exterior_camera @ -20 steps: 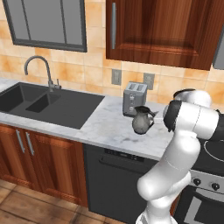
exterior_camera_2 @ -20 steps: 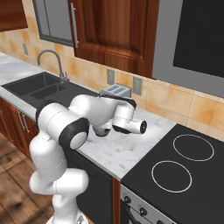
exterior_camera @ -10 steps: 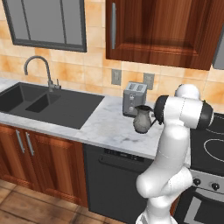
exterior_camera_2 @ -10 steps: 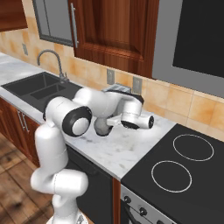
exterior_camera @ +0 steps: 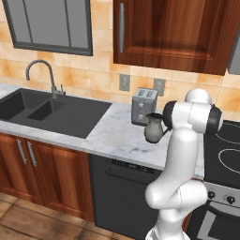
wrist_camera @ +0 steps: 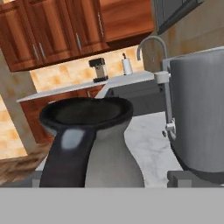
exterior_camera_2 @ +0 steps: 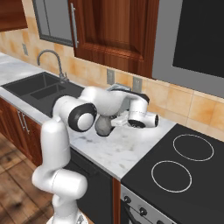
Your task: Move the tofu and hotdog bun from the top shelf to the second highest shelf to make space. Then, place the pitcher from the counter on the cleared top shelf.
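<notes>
The pitcher, a mottled grey jug with a dark rim and handle, stands upright on the counter in front of the toaster. My gripper is level with it and very close. It is open, with a fingertip low on each side of the jug's handle and belly and neither visibly pressing on it. From the right base view the hand reaches left over the worktop, and the gripper partly covers the pitcher. The tofu, the hotdog bun and the top shelf are out of view.
The silver toaster stands just beside the jug, toward the wall. A black sink with a faucet lies to the left, and the black stovetop to the right. Dark wood cabinets hang above the counter.
The arm has swung its elbow round and brought the hand closer to the pitcher. The jug has shifted slightly and the jaws have stayed wide.
</notes>
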You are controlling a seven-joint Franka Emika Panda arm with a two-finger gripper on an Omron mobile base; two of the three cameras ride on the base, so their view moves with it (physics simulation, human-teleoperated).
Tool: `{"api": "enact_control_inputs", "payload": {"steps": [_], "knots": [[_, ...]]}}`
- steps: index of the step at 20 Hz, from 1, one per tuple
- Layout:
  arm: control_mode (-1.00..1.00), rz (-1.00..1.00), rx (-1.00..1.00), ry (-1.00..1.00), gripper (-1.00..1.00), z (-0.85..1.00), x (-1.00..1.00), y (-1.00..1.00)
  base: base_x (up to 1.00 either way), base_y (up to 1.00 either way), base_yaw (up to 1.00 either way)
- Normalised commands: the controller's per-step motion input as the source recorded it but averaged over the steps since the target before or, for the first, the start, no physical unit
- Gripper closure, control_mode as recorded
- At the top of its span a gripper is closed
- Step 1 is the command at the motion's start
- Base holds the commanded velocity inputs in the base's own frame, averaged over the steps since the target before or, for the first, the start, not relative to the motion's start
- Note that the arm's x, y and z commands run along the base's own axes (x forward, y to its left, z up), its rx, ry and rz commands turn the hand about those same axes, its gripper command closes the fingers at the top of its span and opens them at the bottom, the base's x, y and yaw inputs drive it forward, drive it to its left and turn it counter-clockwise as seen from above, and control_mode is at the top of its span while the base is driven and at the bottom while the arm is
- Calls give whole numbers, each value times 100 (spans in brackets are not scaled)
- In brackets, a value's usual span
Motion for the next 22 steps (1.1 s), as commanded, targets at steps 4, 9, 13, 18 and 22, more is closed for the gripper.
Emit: {"api": "enact_control_inputs", "payload": {"steps": [4,9,13,18,22], "knots": [[-100,7,-2,0,-100,-13,-15,37,0,0,0],[-100,4,-4,0,-100,-11,-17,49,0,0,0],[-100,3,-3,0,-100,-14,-11,47,0,0,0],[-100,1,-1,0,-100,-17,-6,36,0,0,0],[-100,0,-1,0,-100,-24,-12,31,0,0,0]]}}
